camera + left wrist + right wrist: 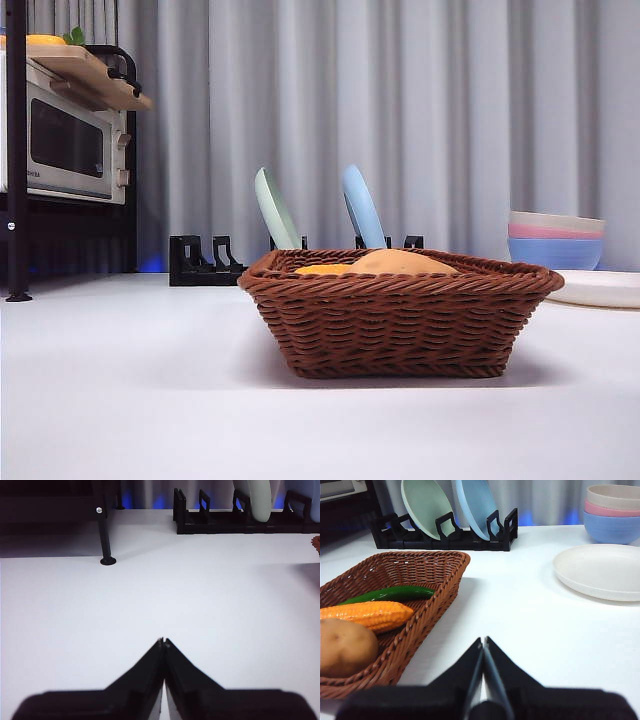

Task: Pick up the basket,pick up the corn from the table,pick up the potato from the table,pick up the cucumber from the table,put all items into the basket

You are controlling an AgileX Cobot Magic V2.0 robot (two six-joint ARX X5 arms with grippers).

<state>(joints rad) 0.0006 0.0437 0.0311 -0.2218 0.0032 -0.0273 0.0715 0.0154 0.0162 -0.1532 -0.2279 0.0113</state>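
Observation:
The brown wicker basket [400, 320] stands on the white table [120, 400] in the middle of the front view. It also shows in the right wrist view [420, 567]. Inside it lie the potato [345, 647], the orange corn [370, 616] and the green cucumber [387, 595], side by side. In the front view the potato [400, 262] and a bit of corn [322, 269] rise above the rim. My right gripper [483, 642] is shut and empty over the table beside the basket. My left gripper [163, 642] is shut and empty over bare table; a scrap of the basket's rim [316, 544] shows at that view's edge.
A black dish rack [205, 262] with a green plate [275, 210] and a blue plate [362, 208] stands behind the basket. A white plate [600, 570] and stacked bowls [556, 240] are at the right. A microwave [65, 145] on a black shelf stands at the left.

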